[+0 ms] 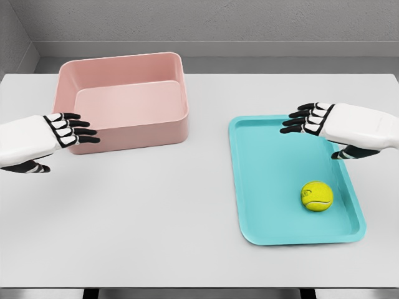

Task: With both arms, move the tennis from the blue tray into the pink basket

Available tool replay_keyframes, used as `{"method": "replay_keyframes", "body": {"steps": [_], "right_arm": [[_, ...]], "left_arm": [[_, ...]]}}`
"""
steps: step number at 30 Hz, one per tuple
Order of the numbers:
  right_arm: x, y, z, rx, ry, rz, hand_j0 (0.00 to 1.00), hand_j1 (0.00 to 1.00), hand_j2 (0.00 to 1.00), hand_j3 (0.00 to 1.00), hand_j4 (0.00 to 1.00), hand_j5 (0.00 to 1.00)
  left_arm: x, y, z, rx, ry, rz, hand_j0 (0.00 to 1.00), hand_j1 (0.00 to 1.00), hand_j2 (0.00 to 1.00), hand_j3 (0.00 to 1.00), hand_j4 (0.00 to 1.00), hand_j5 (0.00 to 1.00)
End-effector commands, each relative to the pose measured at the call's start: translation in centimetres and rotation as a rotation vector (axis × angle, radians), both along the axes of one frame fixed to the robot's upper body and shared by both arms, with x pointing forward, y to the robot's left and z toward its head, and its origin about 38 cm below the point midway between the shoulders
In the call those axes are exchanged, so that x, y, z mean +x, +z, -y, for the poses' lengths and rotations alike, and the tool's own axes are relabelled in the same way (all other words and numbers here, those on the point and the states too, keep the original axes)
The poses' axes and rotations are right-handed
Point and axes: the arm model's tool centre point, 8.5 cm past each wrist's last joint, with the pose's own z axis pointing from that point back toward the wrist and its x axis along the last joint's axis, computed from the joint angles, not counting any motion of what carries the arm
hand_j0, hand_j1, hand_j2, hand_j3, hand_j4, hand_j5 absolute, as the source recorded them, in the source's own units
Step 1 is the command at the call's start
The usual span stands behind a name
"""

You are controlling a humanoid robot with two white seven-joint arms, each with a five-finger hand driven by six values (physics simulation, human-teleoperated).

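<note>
A yellow-green tennis ball (317,196) lies in the near right part of the blue tray (262,187) on the table's right side. The pink basket (124,99) stands at the back left, empty inside. My right hand (302,119) hovers over the tray's far right corner, fingers spread and holding nothing, well behind the ball. My left hand (76,132) floats in front of the basket's near left corner, fingers extended and empty.
The grey table (156,218) carries only the basket and the tray. Its front edge runs along the bottom of the view, and a grey wall rises behind its far edge.
</note>
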Motion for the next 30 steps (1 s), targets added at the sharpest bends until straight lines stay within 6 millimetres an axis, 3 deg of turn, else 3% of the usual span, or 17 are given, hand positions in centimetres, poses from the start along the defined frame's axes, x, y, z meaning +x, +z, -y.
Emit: {"method": "replay_keyframes", "body": {"steps": [1, 7, 9, 14, 30], "right_arm": [[0.0, 0.0, 0.1, 0.009, -0.006, -0.006, 1.00, 1.00, 1.00, 1.00, 1.00, 1.00], [0.2, -1.1, 1.2, -0.040, -0.033, -0.021, 1.00, 1.00, 1.00, 1.00, 1.00, 1.00], [-0.1, -2.3, 1.2, -0.079, -0.023, -0.041, 1.00, 1.00, 1.00, 1.00, 1.00, 1.00], [-1.0, -2.9, 2.8, -0.133, -0.046, -0.075, 1.00, 1.00, 1.00, 1.00, 1.00, 1.00], [-3.0, -5.5, 2.0, -0.151, -0.004, -0.160, 1.00, 1.00, 1.00, 1.00, 1.00, 1.00]], "left_arm": [[0.0, 0.2, -0.1, -0.002, 0.003, 0.000, 1.00, 1.00, 1.00, 1.00, 1.00, 1.00], [0.0, -0.4, 0.1, -0.010, 0.003, -0.007, 1.00, 1.00, 1.00, 1.00, 1.00, 1.00], [-0.1, -1.0, 0.2, -0.009, 0.002, -0.018, 1.00, 1.00, 1.00, 1.00, 1.00, 1.00], [-0.1, -1.2, 0.1, 0.002, 0.003, -0.017, 1.00, 1.00, 1.00, 1.00, 1.00, 1.00], [-0.2, -1.1, -0.3, 0.018, 0.011, -0.021, 1.00, 1.00, 1.00, 1.00, 1.00, 1.00]]}}
